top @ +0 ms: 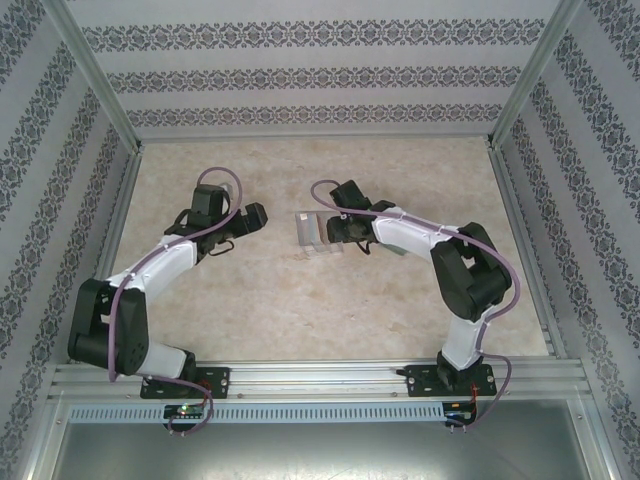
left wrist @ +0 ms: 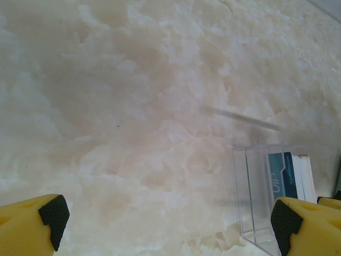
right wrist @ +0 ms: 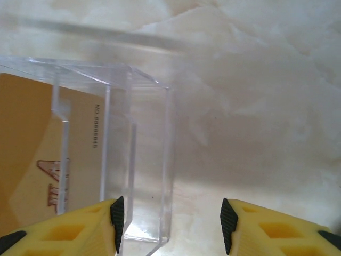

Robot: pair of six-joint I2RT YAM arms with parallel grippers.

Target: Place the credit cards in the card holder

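Note:
An orange-yellow credit card (right wrist: 32, 154) stands inside a clear plastic box-like stand (right wrist: 139, 133). From the other side, the stand (left wrist: 258, 186) shows a teal card (left wrist: 282, 175) and pale cards (left wrist: 306, 176) behind it. My right gripper (right wrist: 172, 223) is open, and the stand's near corner reaches in between its fingers without touching the pads. My left gripper (left wrist: 169, 226) is open wide over bare table, the stand just beyond its right finger. From above, the stand (top: 312, 232) sits between the left gripper (top: 258, 216) and the right gripper (top: 336, 229). The sage-green card holder is mostly out of view.
The marbled beige table (top: 320, 300) stretches around both arms. Patterned walls and metal posts (top: 520, 90) close it in at the back and both sides. A rail (top: 320, 375) carrying the arm bases runs along the near edge.

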